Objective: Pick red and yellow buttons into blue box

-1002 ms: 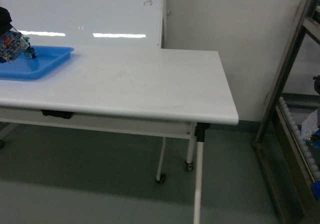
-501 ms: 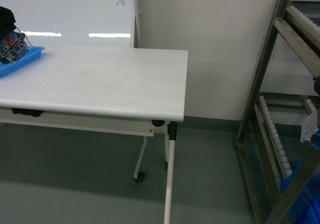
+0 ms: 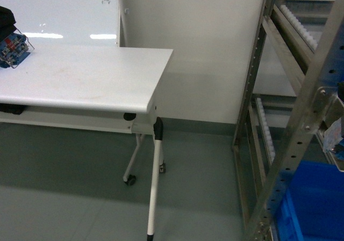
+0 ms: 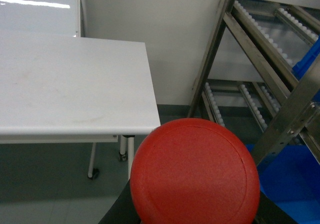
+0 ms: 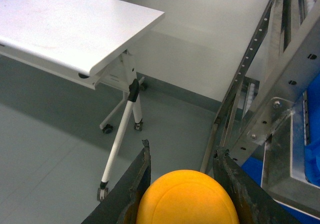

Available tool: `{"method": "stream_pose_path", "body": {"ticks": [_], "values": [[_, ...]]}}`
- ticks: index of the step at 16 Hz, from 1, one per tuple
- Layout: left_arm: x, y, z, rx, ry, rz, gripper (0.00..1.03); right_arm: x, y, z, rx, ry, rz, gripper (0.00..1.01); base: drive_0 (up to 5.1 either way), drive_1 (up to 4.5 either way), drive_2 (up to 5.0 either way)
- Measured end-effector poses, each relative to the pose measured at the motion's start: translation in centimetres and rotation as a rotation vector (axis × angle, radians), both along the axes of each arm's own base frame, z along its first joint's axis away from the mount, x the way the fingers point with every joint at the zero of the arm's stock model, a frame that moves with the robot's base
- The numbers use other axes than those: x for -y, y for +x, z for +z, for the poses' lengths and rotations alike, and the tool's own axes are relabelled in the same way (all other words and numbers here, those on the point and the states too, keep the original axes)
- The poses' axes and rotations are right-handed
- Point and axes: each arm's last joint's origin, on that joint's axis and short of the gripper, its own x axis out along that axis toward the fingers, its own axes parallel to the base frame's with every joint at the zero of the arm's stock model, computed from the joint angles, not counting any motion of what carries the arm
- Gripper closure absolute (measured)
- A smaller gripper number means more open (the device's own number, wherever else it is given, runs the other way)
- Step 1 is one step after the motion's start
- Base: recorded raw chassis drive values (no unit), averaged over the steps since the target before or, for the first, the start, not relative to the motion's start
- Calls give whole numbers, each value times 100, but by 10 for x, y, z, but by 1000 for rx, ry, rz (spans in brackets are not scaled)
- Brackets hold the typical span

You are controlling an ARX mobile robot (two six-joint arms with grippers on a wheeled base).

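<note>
Red button (image 4: 195,176) held in left gripper; yellow button (image 5: 186,197) pinched in right gripper (image 5: 182,184). Light, rigid, slick caps; grip bodies. Blue box (image 3: 314,203) at 5 o'clock.

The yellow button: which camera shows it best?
The right wrist view: the yellow button fills the bottom of the picture, its cap sitting between the two fingers of the right gripper. The head view and the left wrist view show none of it; the left wrist view shows the red button instead.

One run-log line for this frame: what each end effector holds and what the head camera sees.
left end effector: red button | right end effector: yellow button | head view: white table, metal rack, blue box lower right
</note>
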Motion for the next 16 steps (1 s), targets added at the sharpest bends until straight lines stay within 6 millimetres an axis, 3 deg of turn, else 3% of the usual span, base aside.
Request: {"method": "stream_pose_path", "body": {"ticks": [12,16], "values": [[0,0,0,0,1,3,79,0,0,0,0,1,2,69,470,-387,-62],[0,0,0,-1,0,2,79,0,0,0,-2,0,3,69,445,-214,-214]]}}
